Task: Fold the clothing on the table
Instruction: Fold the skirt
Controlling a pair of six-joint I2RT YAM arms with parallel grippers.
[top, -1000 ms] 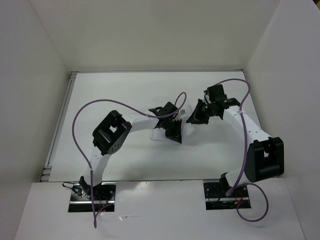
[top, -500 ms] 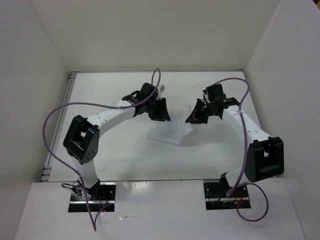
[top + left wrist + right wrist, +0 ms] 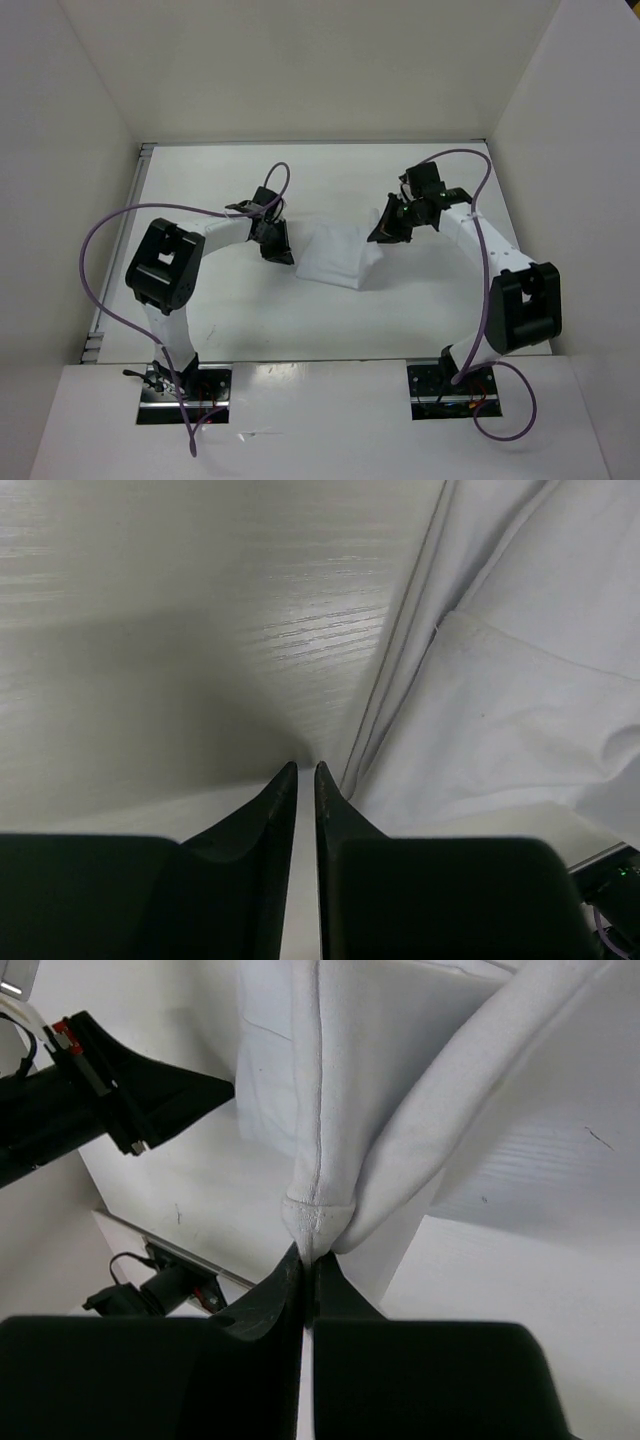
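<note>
At right hand's [image 3: 307, 1256] tips — clothing [image 3: 335, 257] edge pinched; left hand [image 3: 306, 770] beside it, barely ajar.

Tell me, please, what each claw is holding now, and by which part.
The right claw pinches the clothing by a bunched fold at its edge. The left claw holds nothing.

A fixed camera high above and behind the arm bases looks down over the whole white counter [image 3: 230, 310]. Each wrist camera sits close behind its own dark fingers, the left fingers [image 3: 268, 805] and the right fingers [image 3: 272, 1290], over the counter. All three views show the white clothing [image 3: 335, 255].
</note>
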